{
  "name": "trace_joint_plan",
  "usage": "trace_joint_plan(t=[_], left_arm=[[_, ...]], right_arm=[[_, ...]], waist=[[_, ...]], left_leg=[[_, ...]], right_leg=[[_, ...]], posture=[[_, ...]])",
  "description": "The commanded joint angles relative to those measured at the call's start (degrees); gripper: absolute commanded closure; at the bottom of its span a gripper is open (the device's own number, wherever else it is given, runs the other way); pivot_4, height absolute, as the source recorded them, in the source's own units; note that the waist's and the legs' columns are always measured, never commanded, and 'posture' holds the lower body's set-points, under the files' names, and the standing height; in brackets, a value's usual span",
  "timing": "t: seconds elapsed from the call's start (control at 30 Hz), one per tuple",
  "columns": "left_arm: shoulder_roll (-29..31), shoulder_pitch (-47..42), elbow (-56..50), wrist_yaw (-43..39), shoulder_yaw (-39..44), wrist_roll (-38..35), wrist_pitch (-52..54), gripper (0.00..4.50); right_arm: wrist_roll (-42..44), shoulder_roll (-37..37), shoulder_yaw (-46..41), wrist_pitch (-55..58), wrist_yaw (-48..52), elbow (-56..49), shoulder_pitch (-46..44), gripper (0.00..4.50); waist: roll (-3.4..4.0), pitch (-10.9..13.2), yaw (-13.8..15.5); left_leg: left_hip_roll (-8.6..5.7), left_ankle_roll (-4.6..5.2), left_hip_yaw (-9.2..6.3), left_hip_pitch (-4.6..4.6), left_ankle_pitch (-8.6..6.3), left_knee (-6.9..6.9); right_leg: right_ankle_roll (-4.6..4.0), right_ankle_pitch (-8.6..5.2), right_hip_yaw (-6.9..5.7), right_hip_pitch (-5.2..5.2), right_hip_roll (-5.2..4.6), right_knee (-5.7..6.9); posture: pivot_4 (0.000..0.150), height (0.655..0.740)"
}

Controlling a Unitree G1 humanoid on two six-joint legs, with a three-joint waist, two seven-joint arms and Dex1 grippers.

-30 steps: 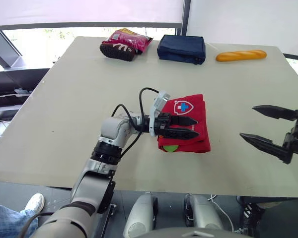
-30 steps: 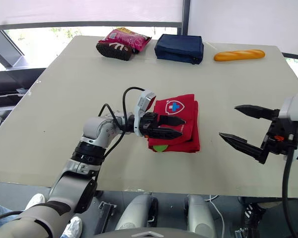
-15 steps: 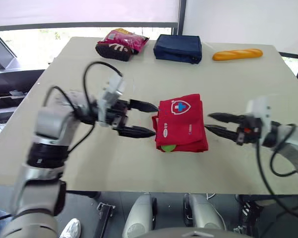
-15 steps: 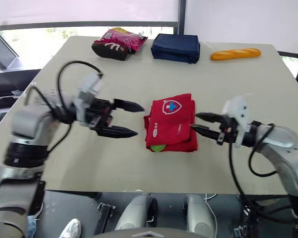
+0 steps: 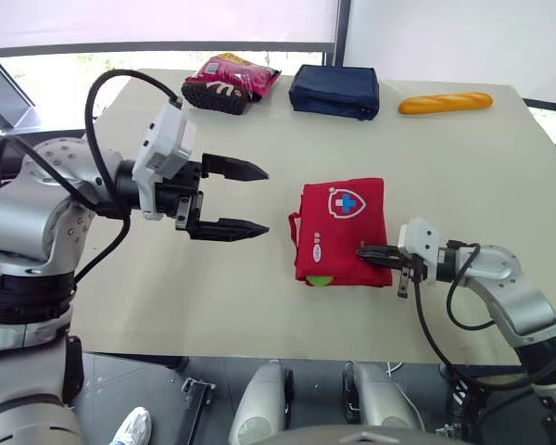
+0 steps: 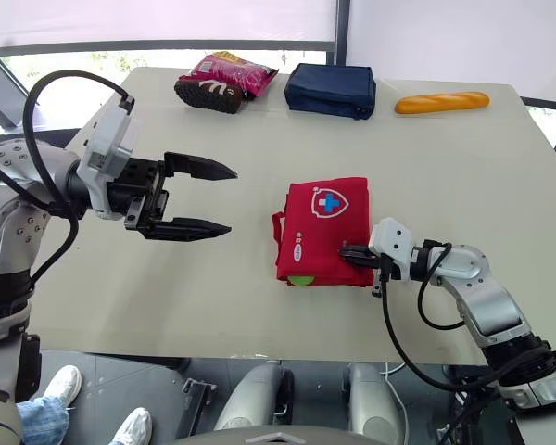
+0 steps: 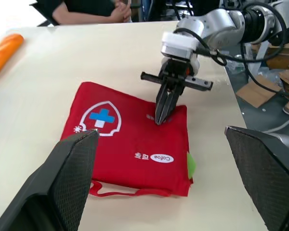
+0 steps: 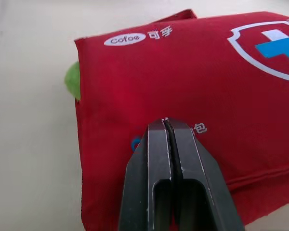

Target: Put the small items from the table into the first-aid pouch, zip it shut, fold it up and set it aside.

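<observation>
The red first-aid pouch (image 5: pixel 343 227) lies folded and flat in the middle of the table (image 5: pixel 120 278), its white cross badge facing up. A green bit (image 5: pixel 320 279) pokes out at its near edge. My right gripper (image 5: pixel 362 250) is shut, its tips resting on the pouch's near right part; in the right wrist view the closed fingertips (image 8: pixel 165 126) press on the red fabric (image 8: pixel 207 72) with nothing pinched between them. My left gripper (image 5: pixel 265 197) hangs open to the left of the pouch, apart from it. The left wrist view looks down on the pouch (image 7: pixel 130 139) and the right gripper (image 7: pixel 163 115).
At the table's far edge lie a pink snack bag (image 5: pixel 232 82), a navy pouch (image 5: pixel 338 90) and a baguette (image 5: pixel 448 103). A person (image 7: pixel 94 9) sits at the table's right side. The near table edge runs just below the right arm.
My left gripper pulled off the pouch to the left, still open. My right arm swung in from the right, shut its fingers and set its tips on the pouch.
</observation>
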Motion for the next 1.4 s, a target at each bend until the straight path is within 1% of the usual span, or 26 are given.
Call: trace_joint_plan(t=[0.03, 0.13, 0.2, 0.3, 0.37, 0.47, 0.53, 0.57, 0.67, 0.77, 0.87, 0.9, 0.93, 0.97, 1.0, 1.03, 1.1, 1.13, 1.3, 1.4], left_arm=[[0.5, -0.2, -1.4, 1.4, 2.3, -1.8, 0.4, 0.00], [0.7, -0.4, -1.5, 1.9, 2.6, -2.7, 0.8, 0.00], [0.8, -0.5, -1.3, 2.2, 2.7, -3.0, 0.7, 0.00], [0.7, -0.6, -1.0, 2.5, 2.7, -3.2, 0.5, 0.00], [0.7, -0.6, -0.9, 2.5, 2.7, -3.2, 0.4, 0.00], [0.8, -0.4, -1.1, 2.7, 3.0, -3.6, 0.5, 0.00], [0.9, 0.0, -1.3, 2.7, 3.3, -3.7, 0.5, 0.00], [1.1, 0.2, -1.4, 2.8, 3.5, -3.7, 0.6, 0.00], [1.6, 1.2, -1.6, 3.2, 4.3, -4.2, 0.8, 0.00], [2.0, 2.4, -2.0, 3.4, 5.0, -4.6, 0.8, 0.00], [2.1, 2.9, -2.1, 3.5, 5.3, -4.8, 0.8, 0.00], [2.1, 3.1, -2.0, 3.6, 5.3, -4.7, 0.7, 0.00], [1.7, 3.0, -1.6, 4.2, 5.4, -4.2, 0.1, 0.00], [1.4, 2.8, -1.2, 4.7, 5.4, -3.8, -0.3, 0.00], [1.3, 2.7, -1.0, 5.0, 5.4, -3.6, -0.6, 0.00], [1.5, 2.8, -0.9, 4.7, 5.3, -3.5, -0.9, 0.00], [2.0, 3.2, -1.0, 4.0, 5.3, -3.6, -1.4, 0.00], [2.2, 3.4, -1.0, 3.8, 5.3, -3.7, -1.5, 0.00], [2.8, 4.4, -1.9, 3.2, 6.2, -4.4, -1.5, 0.00], [3.4, 5.0, -2.1, 2.7, 6.6, -4.8, -1.7, 0.00]], right_arm=[[2.9, 0.9, -3.8, 1.8, 0.4, 0.8, -3.0, 4.46], [9.0, 3.2, -7.7, 5.6, 0.2, 0.6, -7.6, 4.46], [10.4, 4.8, -9.1, 7.4, -0.6, 2.1, -11.3, 4.46], [3.9, 5.8, -6.4, 5.5, -2.0, 10.0, -16.7, 4.46], [-1.1, 5.8, -3.6, 2.4, -2.1, 15.2, -18.8, 4.46], [-3.9, 8.2, -2.1, 3.1, -3.4, 21.5, -21.4, 4.46], [-6.6, 8.2, -0.2, 3.9, -3.2, 23.9, -21.7, 4.46], [-7.5, 7.7, 0.9, 5.7, -2.4, 23.9, -21.0, 4.46], [-10.0, 7.2, 1.7, 5.1, -2.9, 23.3, -18.9, 4.46], [-2.6, 10.3, -5.2, 8.1, -4.1, 18.9, -19.0, 4.46], [2.5, 10.8, -10.3, 12.0, -4.3, 16.7, -19.6, 3.76], [4.3, 10.6, -11.7, 13.8, -4.0, 16.2, -19.7, 3.30], [5.9, 10.0, -13.0, 16.2, -3.8, 15.7, -19.5, 2.67], [6.9, 9.3, -13.8, 18.8, -3.9, 15.4, -19.3, 2.13], [7.5, 8.8, -14.4, 20.8, -4.2, 15.2, -19.0, 1.98], [7.9, 8.4, -14.8, 22.6, -4.7, 15.0, -18.7, 1.42], [8.8, 8.0, -15.2, 25.5, -5.3, 14.0, -17.9, 0.59], [9.1, 7.8, -15.1, 26.8, -5.3, 13.2, -17.3, 0.05], [10.9, 5.8, -11.9, 36.4, -5.1, 5.3, -10.9, 0.01], [12.4, 5.9, -11.6, 40.5, -6.0, 2.6, -9.0, 0.01]], waist=[[0.00, 0.0, -0.1], [0.00, 0.0, -0.2], [0.01, 0.0, -0.3], [0.02, 0.0, -0.3], [0.01, 0.0, -0.1], [0.02, 0.0, -0.1], [0.03, 0.0, -0.3], [0.03, 0.0, -0.3], [0.02, 0.0, -0.3], [0.02, 0.0, -0.3], [0.04, 0.0, -0.3], [0.04, 0.0, -0.3], [0.04, 0.0, -0.2], [0.04, 0.0, -0.2], [0.04, 0.0, -0.1], [0.04, 0.0, 0.0], [0.04, 0.0, -0.2], [0.04, 0.0, -0.2], [0.04, 0.1, -0.3], [0.04, 0.0, -0.4]], left_leg=[[0.00, -0.01, 0.00, 0.01, 0.00, 0.00], [0.02, -0.01, 0.00, 0.00, 0.00, 0.00], [0.03, -0.01, 0.02, -0.02, 0.00, 0.00], [0.04, -0.01, 0.03, -0.02, 0.01, 0.00], [0.03, -0.01, 0.02, -0.01, 0.01, 0.00], [-0.04, -0.01, 0.00, -0.04, 0.00, 0.00], [-0.06, -0.01, 0.06, -0.07, 0.01, 0.00], [-0.05, -0.02, 0.10, -0.08, 0.01, 0.00], [-0.02, -0.01, 0.08, -0.04, 0.01, 0.00], [0.01, -0.01, 0.06, -0.04, 0.01, -0.01], [0.02, -0.01, 0.10, -0.04, 0.01, -0.01], [0.02, -0.02, 0.10, -0.03, 0.01, -0.01], [0.02, -0.02, 0.10, -0.03, 0.01, -0.01], [0.02, -0.01, 0.09, -0.03, 0.01, -0.01], [0.01, -0.01, 0.08, -0.03, 0.01, -0.01], [0.00, -0.01, 0.06, -0.04, 0.01, -0.01], [-0.02, -0.01, 0.08, -0.05, 0.00, -0.01], [-0.02, -0.01, 0.09, -0.05, 0.00, -0.01], [0.01, -0.01, 0.08, -0.05, 0.00, -0.03], [0.02, 0.00, 0.13, -0.04, 0.00, -0.02]], right_leg=[[0.00, 0.00, 0.00, 0.00, 0.00, 0.03], [-0.01, 0.03, 0.00, -0.02, 0.01, 0.06], [-0.03, 0.14, 0.00, -0.05, 0.02, 0.07], [-0.06, 0.19, 0.01, -0.08, 0.03, 0.09], [-0.11, 0.16, 0.00, -0.07, 0.04, 0.10], [-0.18, 0.16, 0.00, -0.05, 0.01, 0.08], [-0.14, 0.20, 0.08, -0.09, 0.00, 0.08], [-0.07, 0.24, 0.13, -0.12, 0.00, 0.09], [-0.06, 0.25, 0.11, -0.10, 0.01, 0.09], [-0.06, 0.24, 0.09, -0.10, 0.04, 0.10], [-0.04, 0.26, 0.11, -0.11, 0.04, 0.14], [-0.04, 0.26, 0.11, -0.11, 0.04, 0.14], [-0.04, 0.26, 0.11, -0.11, 0.04, 0.15], [-0.04, 0.26, 0.10, -0.11, 0.03, 0.15], [-0.05, 0.26, 0.09, -0.10, 0.02, 0.15], [-0.05, 0.26, 0.08, -0.10, 0.02, 0.15], [-0.05, 0.26, 0.10, -0.10, 0.00, 0.14], [-0.06, 0.25, 0.11, -0.11, 0.00, 0.13], [-0.05, 0.25, 0.10, -0.13, 0.03, 0.15], [-0.08, 0.22, 0.12, -0.13, 0.03, 0.14]], posture=[[0.150, 0.7164], [0.150, 0.7164], [0.150, 0.7164], [0.150, 0.7164], [0.150, 0.7164], [0.150, 0.7164], [0.150, 0.7164], [0.150, 0.7164], [0.150, 0.7164], [0.150, 0.7164], [0.150, 0.7164], [0.150, 0.7164], [0.150, 0.7164], [0.150, 0.7164], [0.150, 0.7164], [0.150, 0.7164], [0.150, 0.7164], [0.150, 0.7164], [0.150, 0.7164], [0.150, 0.7164]])
